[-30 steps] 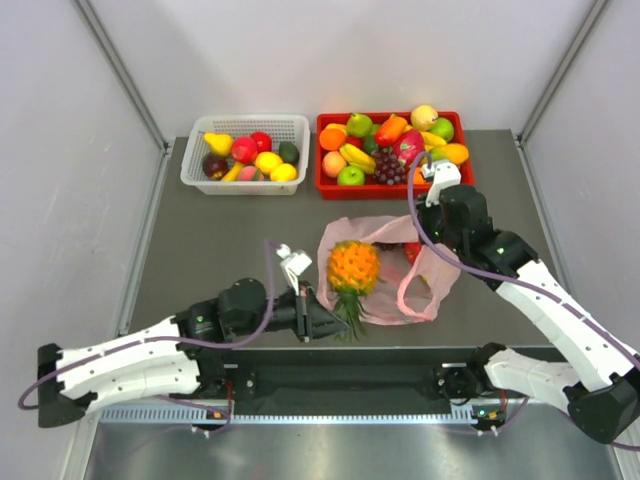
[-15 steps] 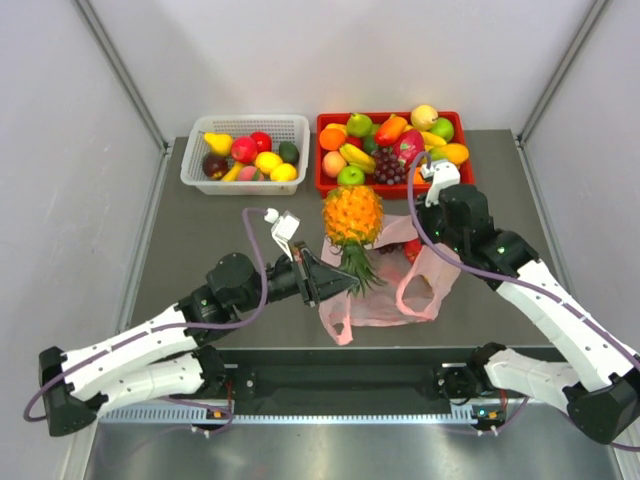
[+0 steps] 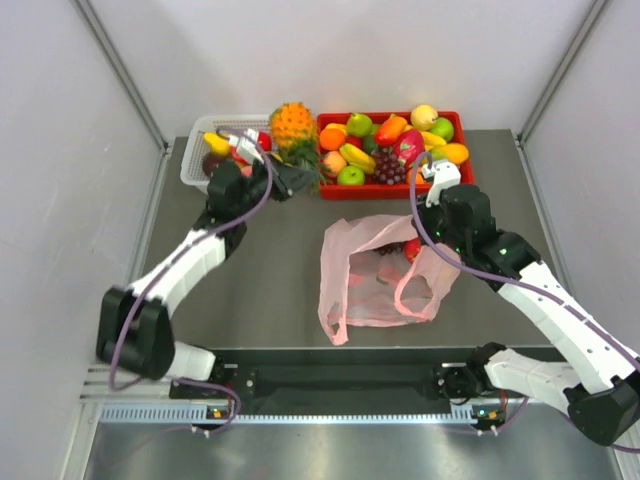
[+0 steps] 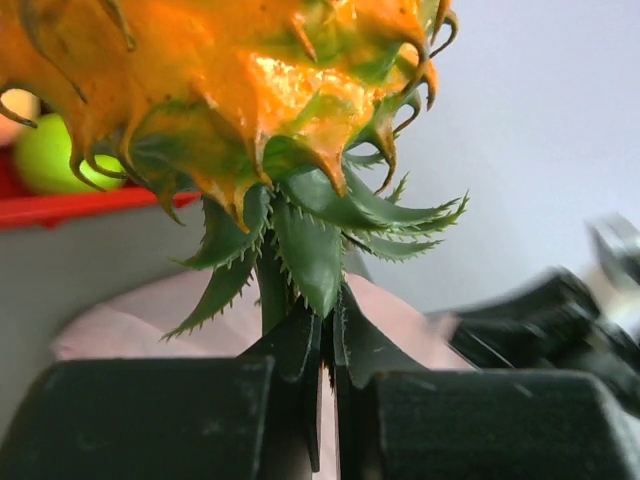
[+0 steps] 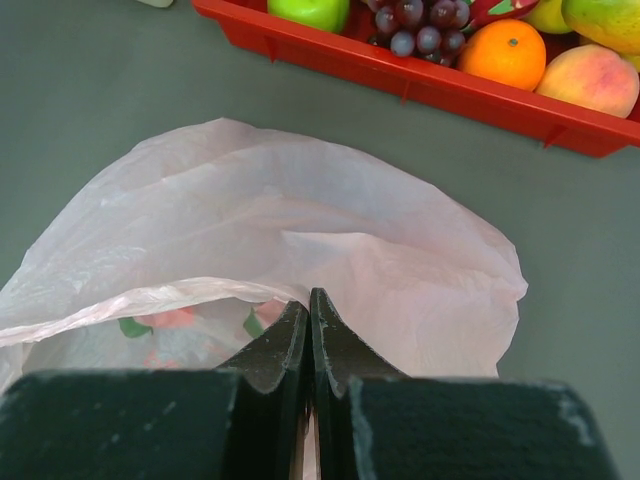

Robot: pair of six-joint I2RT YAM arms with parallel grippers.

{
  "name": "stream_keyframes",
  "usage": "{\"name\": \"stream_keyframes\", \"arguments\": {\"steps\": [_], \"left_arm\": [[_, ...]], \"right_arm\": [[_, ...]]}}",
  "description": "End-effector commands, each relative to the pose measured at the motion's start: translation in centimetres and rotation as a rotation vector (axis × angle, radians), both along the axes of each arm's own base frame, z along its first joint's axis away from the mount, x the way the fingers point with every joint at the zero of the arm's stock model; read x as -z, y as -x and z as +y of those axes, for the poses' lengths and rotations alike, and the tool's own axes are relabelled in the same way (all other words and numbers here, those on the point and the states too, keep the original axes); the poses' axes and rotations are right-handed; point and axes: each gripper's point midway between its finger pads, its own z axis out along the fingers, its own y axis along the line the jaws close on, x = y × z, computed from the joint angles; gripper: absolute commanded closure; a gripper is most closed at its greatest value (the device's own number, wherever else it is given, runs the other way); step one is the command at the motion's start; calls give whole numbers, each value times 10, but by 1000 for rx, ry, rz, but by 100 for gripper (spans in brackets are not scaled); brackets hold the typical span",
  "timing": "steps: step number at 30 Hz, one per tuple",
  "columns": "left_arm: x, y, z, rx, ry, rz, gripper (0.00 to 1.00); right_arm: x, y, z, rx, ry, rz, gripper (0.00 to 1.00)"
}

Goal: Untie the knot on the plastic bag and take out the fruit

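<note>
The plastic bag [image 3: 372,290] is lying open on the grey table [image 3: 240,290], no knot showing, reddish fruit [image 5: 165,320] inside. The right claw [image 5: 308,310] is pinching its rim, closed; it should be holding that mouth wide. Farther off, the left claw [image 4: 325,345] is clamping the pineapple [image 4: 250,80] by its crown at the white basket [image 3: 190,172] edge: lowering before releasing seems wise, clear of the red tray [image 3: 395,190]. Pale walls are enclosing the table.

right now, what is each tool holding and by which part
Left tool grips the pineapple by its green crown; right tool pinches the plastic bag at its mouth edge.
</note>
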Motion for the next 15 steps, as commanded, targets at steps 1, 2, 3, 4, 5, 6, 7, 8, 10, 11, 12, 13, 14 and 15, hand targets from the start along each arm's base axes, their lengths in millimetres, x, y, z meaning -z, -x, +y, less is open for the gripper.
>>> {"name": "stream_keyframes", "arguments": {"steps": [1,2,3,4,5,6,7,8,10,11,12,13,14,15], "left_arm": [[-23,-44,4,73,-20,-118,100],[3,-72,11,62,-43,-60,100],[10,-83,14,81,-54,-48,100],[-2,-97,17,83,-47,-76,100],[20,-121,26,69,-53,-30,100],[7,-133,27,85,-54,-59,100],[10,-146,35,81,-57,-49,100],[33,-163,35,94,-57,1,100],[38,-189,38,135,-31,21,100],[40,-197,39,141,-22,32,100],[26,-208,43,139,1,19,100],[47,-223,51,128,18,67,100],[50,-231,55,121,35,79,100],[42,-239,58,119,60,77,100]], "right_arm": [[-22,-5,2,-6,-49,-75,100],[-22,-4,1,-6,-48,-75,100],[-22,-4,2,-8,-51,-72,100],[-22,-4,3,-10,-53,-74,100],[-23,-4,2,-11,-53,-75,100],[-22,-2,2,-16,-53,-69,100],[-24,-2,2,-14,-58,-75,100],[-26,-1,2,-16,-61,-82,100],[-28,0,1,-14,-64,-86,100],[-29,1,1,-14,-66,-90,100],[-30,1,0,-12,-65,-94,100],[-31,1,0,-10,-66,-93,100],[-32,1,0,-10,-68,-96,100],[-32,2,-1,-11,-66,-97,100]]}}
